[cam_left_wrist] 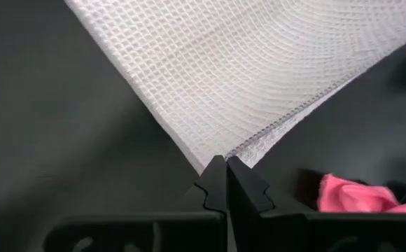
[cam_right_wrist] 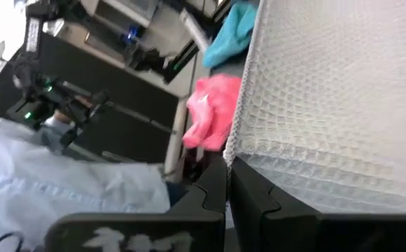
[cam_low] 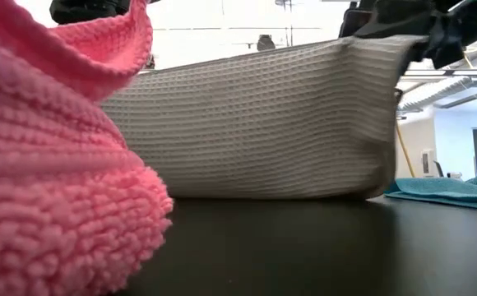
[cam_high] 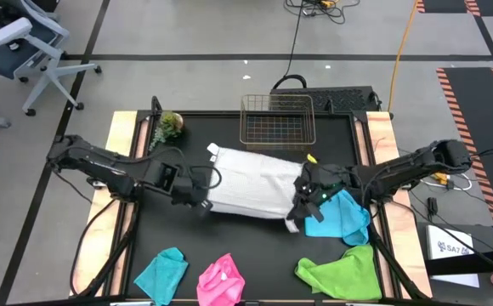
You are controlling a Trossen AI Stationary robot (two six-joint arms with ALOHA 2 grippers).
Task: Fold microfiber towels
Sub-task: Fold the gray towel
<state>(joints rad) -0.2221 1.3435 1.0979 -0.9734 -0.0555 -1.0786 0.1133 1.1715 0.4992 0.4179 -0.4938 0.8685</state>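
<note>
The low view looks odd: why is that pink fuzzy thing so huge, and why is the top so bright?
In the low view, the hot pink towel lies close to the lens, so it looms large; the room's lights behind the lifted white towel wash out the background. The high view is evenly lit.

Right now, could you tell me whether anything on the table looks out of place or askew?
Nothing looks damaged. The white towel hangs askew between both shut pincers, left and right; the lime green towel lies crumpled at the table edge.
</note>
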